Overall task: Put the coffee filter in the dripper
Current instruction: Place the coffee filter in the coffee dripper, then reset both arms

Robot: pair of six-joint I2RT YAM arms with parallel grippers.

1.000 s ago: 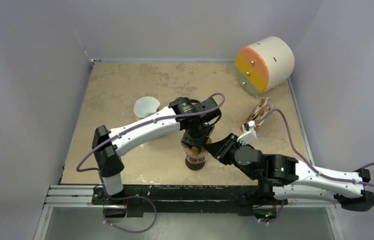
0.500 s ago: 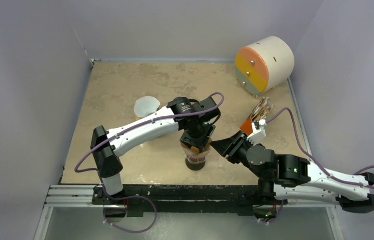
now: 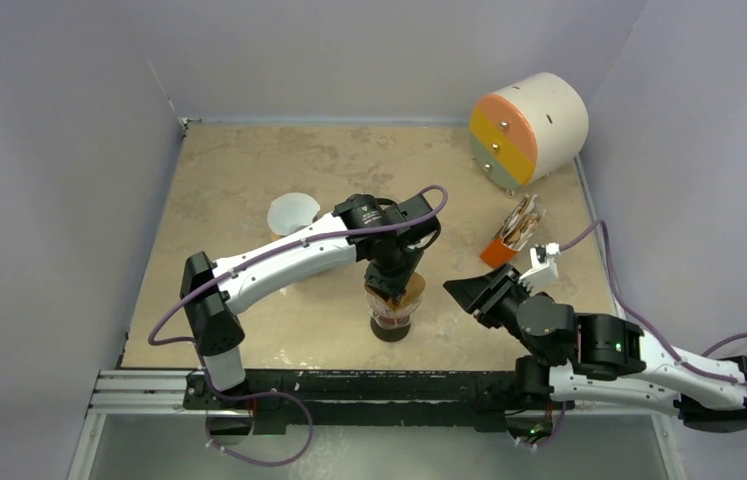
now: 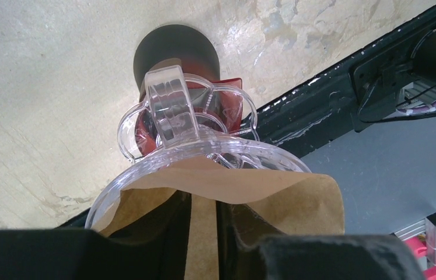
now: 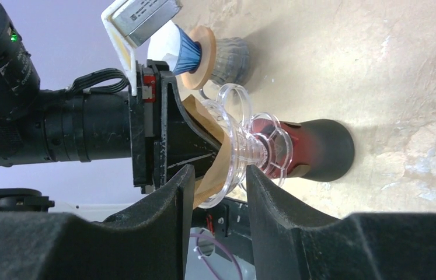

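Observation:
A brown paper coffee filter [image 4: 250,186] sits in a clear ribbed funnel with a loop handle [image 4: 168,108] that stands on a red and black base [image 4: 174,49]. My left gripper [image 4: 205,201] points down into that funnel [image 3: 389,300], slightly open and still closing inside the filter. The blue dripper [image 5: 187,51], white on top [image 3: 292,212], stands apart at the back left on a wooden ring. My right gripper [image 5: 218,175] is open and holds nothing. It hangs to the right of the funnel [image 5: 239,146], clear of it [image 3: 461,291].
A round cream drawer unit with orange and yellow fronts [image 3: 529,125] lies at the back right. An orange holder of brown filters [image 3: 511,235] stands right of centre. A glass cup [image 5: 230,58] carries the wooden ring [image 5: 203,55]. The black rail [image 3: 349,385] runs along the near edge.
My right gripper has drawn back to the right, away from the funnel, and opened wider. My left gripper stays over the funnel and has narrowed its fingers inside the filter, not yet shut.

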